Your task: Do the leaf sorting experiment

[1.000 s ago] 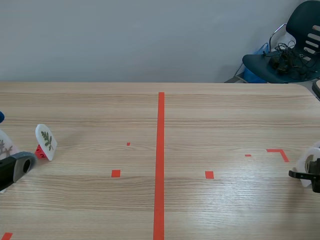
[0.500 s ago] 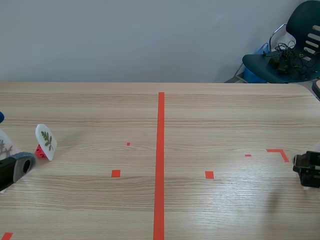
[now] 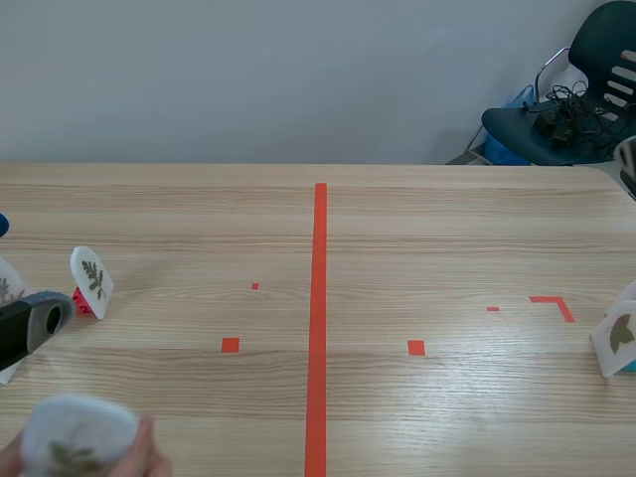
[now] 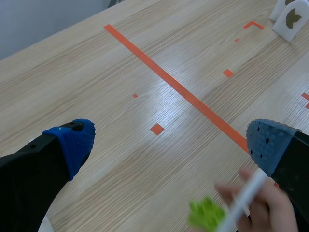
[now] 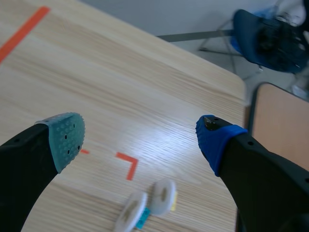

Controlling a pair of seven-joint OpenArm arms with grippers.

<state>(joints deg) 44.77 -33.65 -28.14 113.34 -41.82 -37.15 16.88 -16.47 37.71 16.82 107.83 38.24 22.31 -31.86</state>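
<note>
**A hand holds a leaf card at lower left; both grippers released**

We find the left gripper (image 4: 171,142) with its jaws spread wide and nothing between them. Its blue pads (image 4: 75,142) sit well apart above the table (image 4: 96,72). In the scene view this gripper lies at the left edge, about mid-height, high over the wood.

Close beside 1 of its fingers, a hand (image 4: 263,205) pinches the held card (image 4: 246,198), which the left wrist view shows edge-on. A green foot (image 4: 206,215) sits at the card's lower end. In the scene view, hand and card fill the lower left corner, and the card's white face carries a leaf.

The red-foot card (image 3: 91,278) stands upright at the left of the scene view, just beyond the left gripper's tip. A sliver of an edge card (image 3: 6,286) shows at the far left border.

The right gripper (image 5: 140,137) is also released, with 1 grey-green and 1 blue pad far apart and nothing held. Below it, the 2 right cards (image 5: 163,197) stand side by side on the table, near an orange corner mark (image 5: 128,164). 1 has a teal foot, the other a yellow one. In the scene view they stand at the right edge, mid-height, and the nearer one shows us its leaf.

The tape line (image 3: 318,318) runs down the middle of the scene view. A chair (image 3: 586,89) with cables (image 3: 566,104) on its seat fills the upper right corner.
</note>
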